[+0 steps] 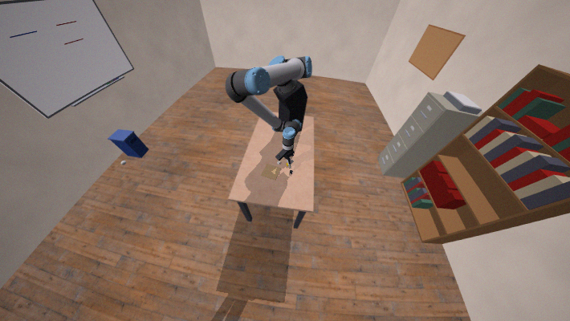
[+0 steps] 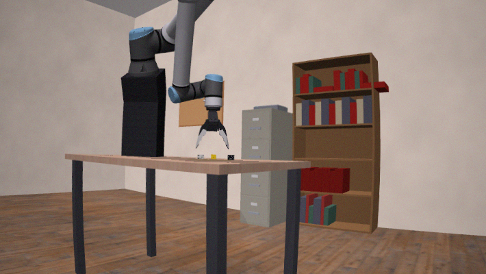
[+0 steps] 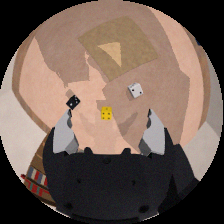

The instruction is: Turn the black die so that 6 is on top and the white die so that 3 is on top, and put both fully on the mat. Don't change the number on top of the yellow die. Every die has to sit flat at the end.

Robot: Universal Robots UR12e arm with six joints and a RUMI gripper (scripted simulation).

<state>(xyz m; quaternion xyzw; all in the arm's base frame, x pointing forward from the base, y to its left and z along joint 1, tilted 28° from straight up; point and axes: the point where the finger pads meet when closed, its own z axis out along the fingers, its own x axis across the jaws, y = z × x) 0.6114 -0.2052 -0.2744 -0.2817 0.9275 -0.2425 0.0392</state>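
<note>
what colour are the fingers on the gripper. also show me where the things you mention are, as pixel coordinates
Light grey fingers (image 2: 200, 138), with a black body behind them; best seen in the wrist view.

Dim rm, hard shadows on tbl/flr, wrist pic edges warped
</note>
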